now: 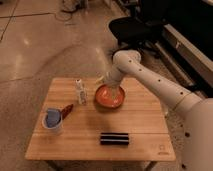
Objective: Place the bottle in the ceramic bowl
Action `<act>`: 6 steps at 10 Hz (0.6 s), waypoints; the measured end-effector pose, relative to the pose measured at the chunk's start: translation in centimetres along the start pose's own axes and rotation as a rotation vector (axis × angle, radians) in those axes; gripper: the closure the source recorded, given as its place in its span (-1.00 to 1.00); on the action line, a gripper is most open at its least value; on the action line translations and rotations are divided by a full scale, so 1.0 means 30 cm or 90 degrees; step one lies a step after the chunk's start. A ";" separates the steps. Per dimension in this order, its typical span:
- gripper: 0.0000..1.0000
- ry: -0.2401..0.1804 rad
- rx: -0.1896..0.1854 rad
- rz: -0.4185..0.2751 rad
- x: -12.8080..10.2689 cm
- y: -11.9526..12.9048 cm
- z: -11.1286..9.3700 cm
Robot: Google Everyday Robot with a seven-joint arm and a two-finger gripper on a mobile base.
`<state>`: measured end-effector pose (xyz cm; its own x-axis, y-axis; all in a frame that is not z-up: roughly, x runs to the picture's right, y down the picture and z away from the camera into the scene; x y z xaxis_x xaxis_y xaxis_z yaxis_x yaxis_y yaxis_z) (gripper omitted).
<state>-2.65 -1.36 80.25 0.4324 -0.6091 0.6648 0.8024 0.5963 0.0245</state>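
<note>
A white cup (52, 120) sat at the left of the wooden table (145, 125), with a red object (67, 110) beside it. The bottle (79, 91) stood upright on the table, just left of the ceramic bowl (110, 97). The gripper (102, 80) hung over the bowl; its grasp could not be told.
</note>
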 end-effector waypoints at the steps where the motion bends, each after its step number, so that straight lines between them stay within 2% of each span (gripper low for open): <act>1: -0.60 0.005 -0.003 -0.016 0.000 -0.033 -0.006; 6: -0.60 0.026 -0.033 -0.117 -0.036 -0.219 -0.012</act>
<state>-8.24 -4.81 79.10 0.2923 -0.7262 0.6222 0.8886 0.4467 0.1039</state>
